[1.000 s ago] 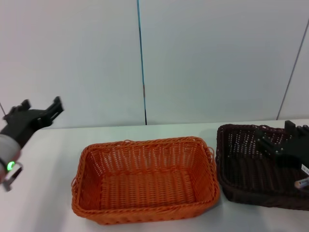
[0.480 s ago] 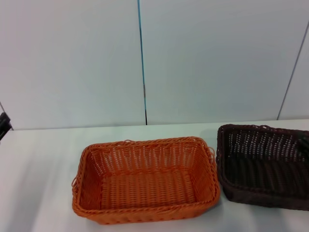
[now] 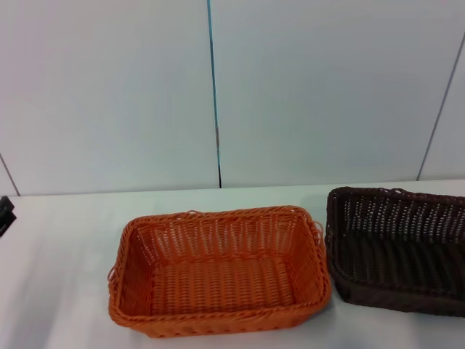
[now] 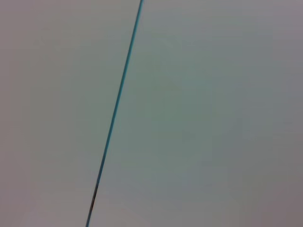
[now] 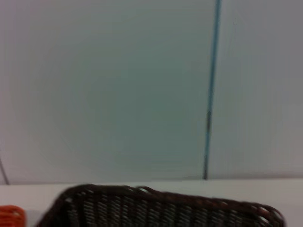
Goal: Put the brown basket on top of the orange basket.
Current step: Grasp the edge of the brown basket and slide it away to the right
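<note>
Two woven baskets on the white surface (image 3: 65, 291), side by side and not stacked. Orange basket (image 3: 218, 318) near the middle of the head view, standing upright with the opening upward and the woven bottom fully visible. Brown basket (image 3: 396, 218) just beside it on the robot's right, also upright, resting on the surface and partly cut by the edge of the head view. Between the two rims only a narrow strip, too thin to tell whether touching or slightly apart. Behind both, a pale wall (image 3: 109, 94) with a thin blue vertical seam (image 3: 213, 87). At the far left edge of the head view, only a small dark piece of the left end effector (image 3: 4, 214), low beside the surface and well apart from both baskets; not possible to tell whether its fingers are apart or together. Right end effector outside every view, so nothing to say on its state. From the right wrist view, the braided rim and open-weave side of the brown basket (image 5: 161, 208) in front of the wall, with a small corner of the orange basket (image 5: 10, 215) beside it. From the left wrist view, only wall and the blue seam (image 4: 116, 109).
</note>
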Available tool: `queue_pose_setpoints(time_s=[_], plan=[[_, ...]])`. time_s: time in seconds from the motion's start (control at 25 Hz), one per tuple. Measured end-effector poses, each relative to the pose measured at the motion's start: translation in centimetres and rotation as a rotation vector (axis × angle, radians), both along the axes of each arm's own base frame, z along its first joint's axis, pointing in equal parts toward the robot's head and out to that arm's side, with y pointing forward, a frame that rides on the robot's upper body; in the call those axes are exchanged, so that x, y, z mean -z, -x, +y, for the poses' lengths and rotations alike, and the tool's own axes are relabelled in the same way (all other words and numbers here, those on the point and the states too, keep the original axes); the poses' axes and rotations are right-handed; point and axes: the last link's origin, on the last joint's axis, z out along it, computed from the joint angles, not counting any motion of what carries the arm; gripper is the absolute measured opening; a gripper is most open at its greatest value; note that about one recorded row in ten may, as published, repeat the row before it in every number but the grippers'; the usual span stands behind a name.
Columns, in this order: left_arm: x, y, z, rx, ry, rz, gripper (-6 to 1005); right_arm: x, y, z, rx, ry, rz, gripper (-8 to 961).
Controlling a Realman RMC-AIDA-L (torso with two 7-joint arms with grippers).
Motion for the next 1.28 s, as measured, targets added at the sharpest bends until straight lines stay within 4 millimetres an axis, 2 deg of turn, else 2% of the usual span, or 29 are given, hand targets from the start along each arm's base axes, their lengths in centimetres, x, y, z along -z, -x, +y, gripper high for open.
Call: queue_pose_setpoints(time_s=[0.24,0.36,0.6,0.68,0.72,1.0,1.28], plan=[[0.7,0.2,-0.3,-0.014,0.003,0.004,876,-3.2,-2.5,-0.3,0.096,-0.054,-0.006,675],[0.7,0.4,-0.5,-0.023,-0.004,-0.003,875,-4.9,-4.5,-0.2,0.169,-0.072,0.005,675],[0.9,0.5,-0.5,-0.036,-0.016,-0.008,874,-6.4,-7.4,2.0,0.274,-0.057,0.060,675],[1.0,0.4,-0.5,-0.034,-0.015,-0.005,874,-5.9,-7.8,3.7,0.262,-0.028,0.050,675],[1.1,0.3,-0.5,-0.033,-0.014,-0.001,874,-5.9,-7.8,3.7,0.262,-0.028,0.050,675],[1.3,0.0,-0.3,-0.025,-0.012,0.007,874,-3.8,-7.2,7.5,0.216,0.041,0.049,674],[1.1,-0.1,-0.1,-0.025,-0.020,0.007,874,-1.1,-8.9,9.0,0.285,0.119,-0.048,674]])
